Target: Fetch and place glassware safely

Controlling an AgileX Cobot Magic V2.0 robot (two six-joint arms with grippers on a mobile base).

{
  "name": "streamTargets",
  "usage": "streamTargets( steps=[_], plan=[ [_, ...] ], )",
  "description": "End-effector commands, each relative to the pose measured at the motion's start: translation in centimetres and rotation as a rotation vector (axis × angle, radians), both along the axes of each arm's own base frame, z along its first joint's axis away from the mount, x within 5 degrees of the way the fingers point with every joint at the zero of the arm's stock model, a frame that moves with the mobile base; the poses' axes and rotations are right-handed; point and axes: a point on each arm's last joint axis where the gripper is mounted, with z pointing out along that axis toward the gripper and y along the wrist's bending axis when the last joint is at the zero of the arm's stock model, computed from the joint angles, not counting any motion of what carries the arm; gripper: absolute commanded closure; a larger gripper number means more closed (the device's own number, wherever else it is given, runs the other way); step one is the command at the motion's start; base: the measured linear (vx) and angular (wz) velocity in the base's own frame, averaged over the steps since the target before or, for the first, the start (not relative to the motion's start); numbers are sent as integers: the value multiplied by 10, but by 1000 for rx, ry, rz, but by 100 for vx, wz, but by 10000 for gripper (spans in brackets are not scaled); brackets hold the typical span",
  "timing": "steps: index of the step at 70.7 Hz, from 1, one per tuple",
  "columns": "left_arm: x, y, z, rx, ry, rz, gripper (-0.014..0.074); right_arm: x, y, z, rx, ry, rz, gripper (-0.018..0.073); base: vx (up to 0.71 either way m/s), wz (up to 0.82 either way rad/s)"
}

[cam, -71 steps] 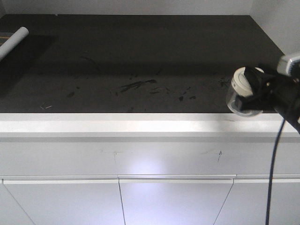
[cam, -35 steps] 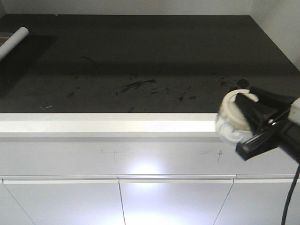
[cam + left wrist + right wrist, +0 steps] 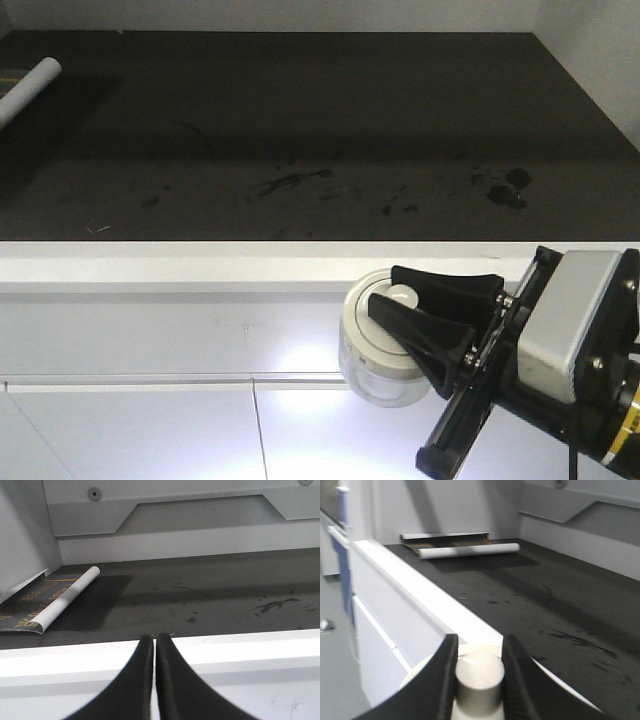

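The glassware (image 3: 378, 372), a squat clear jar with a cream-white lid, hangs in the air in front of the white cabinet face, below the counter's edge. My right gripper (image 3: 398, 294) is shut on the lid's central knob (image 3: 479, 679), one black finger on each side. In the right wrist view the right gripper (image 3: 480, 645) frames that knob, with the lid's rim showing behind it. My left gripper (image 3: 154, 638) is shut with nothing between its fingers and hovers at the counter's white front edge; it does not show in the front view.
The dark countertop (image 3: 300, 120) carries scuff marks and a stain (image 3: 505, 186) at the right. A rolled white paper sheet (image 3: 28, 88) (image 3: 67, 600) (image 3: 467, 550) lies at its far left. A white lip (image 3: 200, 265) runs along the front, with drawer fronts (image 3: 150, 420) below.
My right gripper has carried the jar from above the counter's right front edge leftward, nearer the camera, in front of the cabinet face. The stain on the counter is now uncovered.
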Motion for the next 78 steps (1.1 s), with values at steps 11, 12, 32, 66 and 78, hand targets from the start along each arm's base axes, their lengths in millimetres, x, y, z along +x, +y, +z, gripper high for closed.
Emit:
streamTargets(
  steps=[11, 12, 32, 66, 78],
  plan=[
    [-1, -1, 14, -17, -83, -13, 603, -17, 17, 19, 110, -50, 146, 563, 0, 0],
    [-1, -1, 14, -17, -83, -13, 603, -18, 18, 19, 110, -49, 153, 563, 0, 0],
    [-1, -1, 14, -17, -83, -13, 603, -15, 30, 15, 166, -1, 222, 563, 0, 0],
    [-1, -1, 14, -17, -83, -13, 603, -12, 34, 11, 174, 20, 238, 563, 0, 0],
    [-1, -1, 14, -17, -83, -13, 603, -12, 34, 11, 173, 19, 238, 563, 0, 0]
  ],
)
